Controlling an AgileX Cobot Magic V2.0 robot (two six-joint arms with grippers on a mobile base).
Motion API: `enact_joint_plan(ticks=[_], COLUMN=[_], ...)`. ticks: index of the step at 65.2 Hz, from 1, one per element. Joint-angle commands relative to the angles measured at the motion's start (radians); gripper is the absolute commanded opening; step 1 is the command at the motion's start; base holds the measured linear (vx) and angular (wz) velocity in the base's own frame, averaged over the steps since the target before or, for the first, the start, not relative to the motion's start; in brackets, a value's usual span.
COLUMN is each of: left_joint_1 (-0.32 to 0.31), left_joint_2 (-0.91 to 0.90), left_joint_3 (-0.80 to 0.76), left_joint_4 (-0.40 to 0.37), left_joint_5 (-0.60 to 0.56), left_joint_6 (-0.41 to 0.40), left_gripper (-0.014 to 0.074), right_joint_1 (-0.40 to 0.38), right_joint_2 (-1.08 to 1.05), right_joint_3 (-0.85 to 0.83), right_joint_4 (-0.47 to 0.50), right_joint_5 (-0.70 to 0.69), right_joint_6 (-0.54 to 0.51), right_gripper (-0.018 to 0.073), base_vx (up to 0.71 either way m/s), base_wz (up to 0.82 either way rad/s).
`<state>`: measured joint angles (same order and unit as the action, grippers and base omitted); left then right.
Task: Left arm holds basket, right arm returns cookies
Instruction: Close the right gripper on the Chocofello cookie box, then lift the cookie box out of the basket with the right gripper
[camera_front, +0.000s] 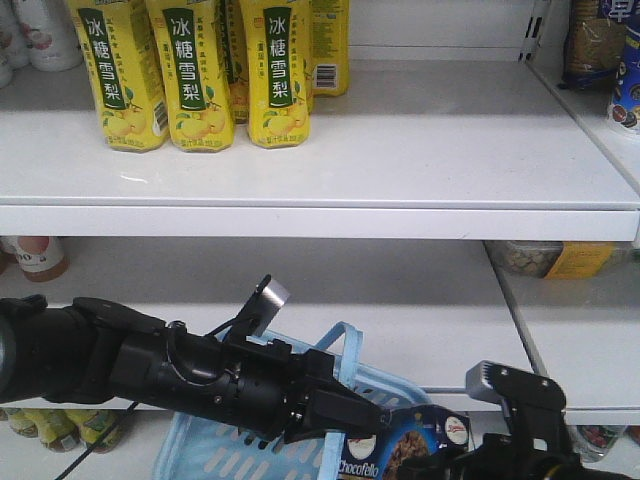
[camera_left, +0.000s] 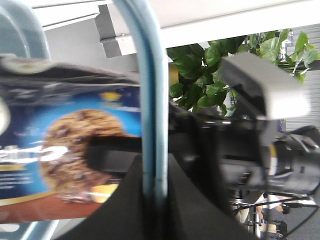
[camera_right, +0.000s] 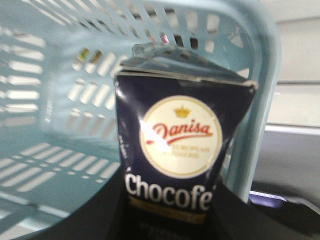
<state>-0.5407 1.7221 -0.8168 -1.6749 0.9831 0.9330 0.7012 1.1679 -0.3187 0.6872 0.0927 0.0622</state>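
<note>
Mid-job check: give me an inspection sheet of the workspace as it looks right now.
Surface: white shelf, yellow drink cartons at its left end.
Job's things: basket hanging by its handle; cookies upright by its rim.
Clutter: bottles on lower shelf, far left.
Grippers: left tool shut on handle; right tool shut on cookies.
Cables: exposed black cables on left arm.
Surroundings: green plant behind right arm.

Light blue slotted basket (camera_front: 215, 450), navy cookie box (camera_right: 170, 200), white oval logo (camera_right: 179, 136), yellow cartons (camera_front: 200, 70)
</note>
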Motion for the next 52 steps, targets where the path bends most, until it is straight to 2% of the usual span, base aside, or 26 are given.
enact_joint_plan(ticks=[1,18,44,52], left_joint_1=[0.001,0.001,0.001,0.001], left_joint_2=[-0.05,-0.05,-0.05,-0.05], left_joint_3=[-0.022,-0.022,-0.022,-0.022], left_joint_4=[-0.061,-0.061,-0.061,-0.061], left_joint_5=[0.047,0.047,0.047,0.047], left_joint_6=[0.022,0.022,0.022,0.022], left_gripper=[-0.0006,-0.0006,-0.0006,-0.0006], right_joint_1=[0.001,0.0,-0.002,-0.058], right_joint_2=[-0.114,-0.327,-0.463,-0.483], right_joint_3=[0.002,0.012,0.012,0.012], right_joint_4=[0.001,-0.042,-0.25,-0.303], right_joint_5=[-0.063,-0.035,0.008,0.009], right_joint_6=[0.012,0.001,0.005,0.005], right_gripper=[0.0177,0.0177,0.0177,0.0177], base_vx=[0.0,0.0,0.0,0.0], base_wz=[0.0,0.0,0.0,0.0])
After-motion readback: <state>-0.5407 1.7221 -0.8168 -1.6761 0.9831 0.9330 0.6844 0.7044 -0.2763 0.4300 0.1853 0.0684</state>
